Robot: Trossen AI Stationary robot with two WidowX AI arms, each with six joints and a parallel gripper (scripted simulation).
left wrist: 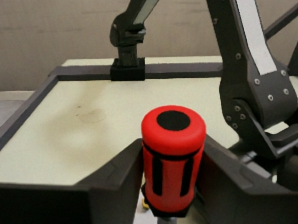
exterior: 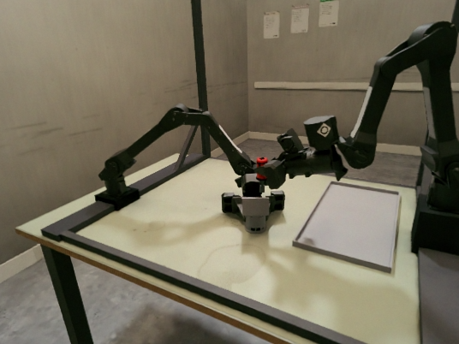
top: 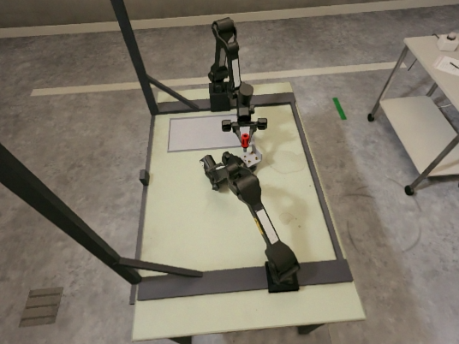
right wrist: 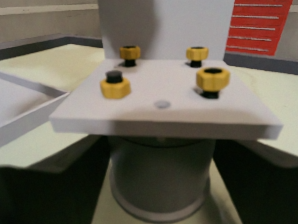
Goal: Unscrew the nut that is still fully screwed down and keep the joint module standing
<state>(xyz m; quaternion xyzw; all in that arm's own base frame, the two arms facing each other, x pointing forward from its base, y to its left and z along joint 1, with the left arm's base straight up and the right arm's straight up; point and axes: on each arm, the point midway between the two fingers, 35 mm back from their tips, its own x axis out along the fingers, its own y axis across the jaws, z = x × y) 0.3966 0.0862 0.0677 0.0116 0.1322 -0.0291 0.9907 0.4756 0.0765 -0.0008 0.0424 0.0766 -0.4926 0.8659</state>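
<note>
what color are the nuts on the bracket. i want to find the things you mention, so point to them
The nuts (right wrist: 115, 90) (right wrist: 212, 80) on the bracket (right wrist: 162, 116) are yellow, showing best in the right wrist view.

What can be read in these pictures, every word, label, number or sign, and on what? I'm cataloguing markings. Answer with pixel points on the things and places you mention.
No word, brand or number can be read anywhere.
Sign, no letters: a dark ring in a pale diamond, on the upper arm's dark housing (exterior: 321, 132).
Too small to read: three wall sheets (exterior: 271, 25) (exterior: 300, 19) (exterior: 328, 14).
Too small: yellow marking (top: 259, 226) on the lower arm.
Too small: paper (top: 448, 65) on the cart.
</note>
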